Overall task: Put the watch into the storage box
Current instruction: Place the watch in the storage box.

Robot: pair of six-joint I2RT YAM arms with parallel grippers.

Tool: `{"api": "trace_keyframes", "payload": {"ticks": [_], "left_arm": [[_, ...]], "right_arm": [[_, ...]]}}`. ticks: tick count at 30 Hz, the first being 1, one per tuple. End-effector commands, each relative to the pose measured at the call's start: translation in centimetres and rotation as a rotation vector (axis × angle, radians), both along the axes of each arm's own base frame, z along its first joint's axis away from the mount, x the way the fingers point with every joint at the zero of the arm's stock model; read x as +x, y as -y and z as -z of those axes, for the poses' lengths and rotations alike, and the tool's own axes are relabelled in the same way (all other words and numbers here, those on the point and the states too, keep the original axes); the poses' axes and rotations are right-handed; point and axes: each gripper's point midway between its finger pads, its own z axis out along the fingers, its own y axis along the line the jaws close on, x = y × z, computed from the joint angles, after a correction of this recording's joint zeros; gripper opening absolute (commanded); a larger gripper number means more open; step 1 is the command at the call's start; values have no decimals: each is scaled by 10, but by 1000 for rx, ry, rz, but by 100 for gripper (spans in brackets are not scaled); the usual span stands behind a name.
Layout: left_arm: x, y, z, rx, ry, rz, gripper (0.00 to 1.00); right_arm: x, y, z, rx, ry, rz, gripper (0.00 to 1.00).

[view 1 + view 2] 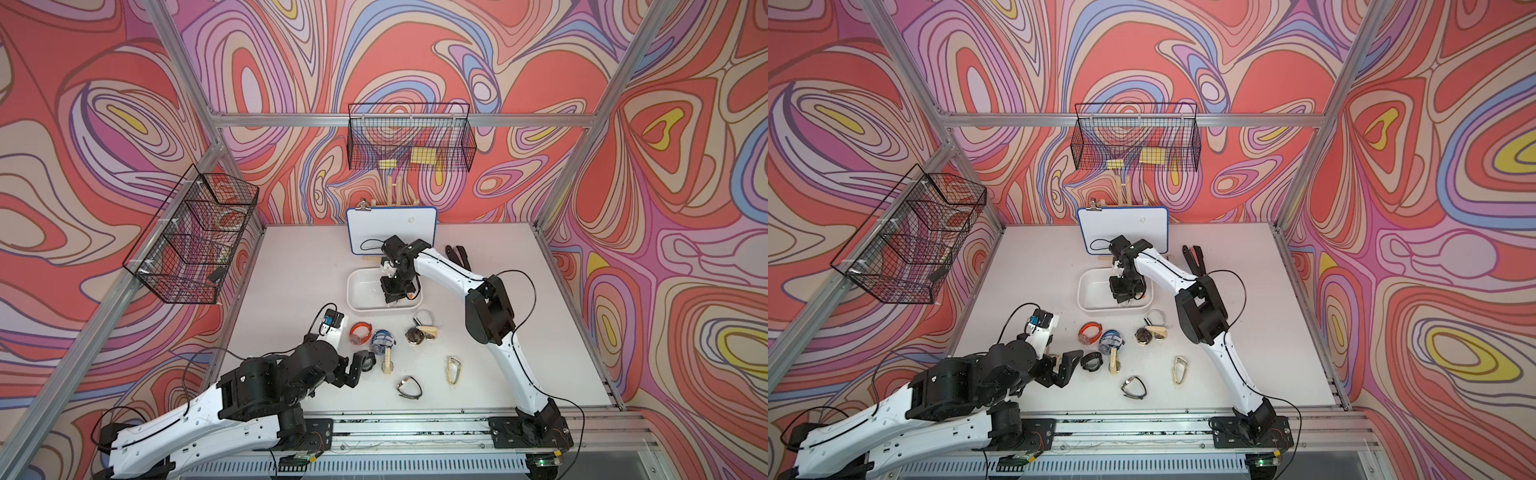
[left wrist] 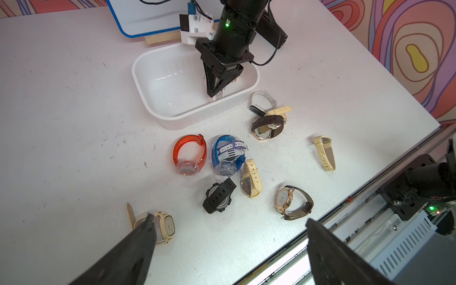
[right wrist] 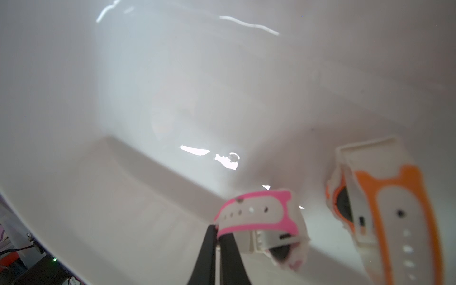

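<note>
Right wrist view, right gripper (image 3: pixel 217 232) pinching pink watch (image 3: pixel 259 209) inside storage box (image 3: pixel 148 177)

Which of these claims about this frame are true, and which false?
1. The right gripper is shut on the pink-and-white strap watch inside the shallow white plastic storage box. True.
2. The left gripper is shut. False: its jaws stand wide open, holding nothing.
3. An orange-and-white strap watch lies in the storage box. True.
4. The translucent orange-strap watch lies in the storage box. False: it lies on the white table beside the translucent blue-strap watch.
</note>
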Motion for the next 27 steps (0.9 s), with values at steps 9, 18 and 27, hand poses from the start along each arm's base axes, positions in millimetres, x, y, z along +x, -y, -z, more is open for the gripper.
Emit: {"api": "trace_keyframes", "payload": {"ticks": [9,18,27], "left_arm": [[6,-12,-2,23,-15,-107,100],[11,-38,9,39,-67,-276,100],[14,-57,62,-48,-446,-499,99]], "right_arm": [[9,-14,-12,82,42,-9,35],[9,-32,-96,296,156,-14,48],[-6,-2,-171,387,269,41,67]]}}
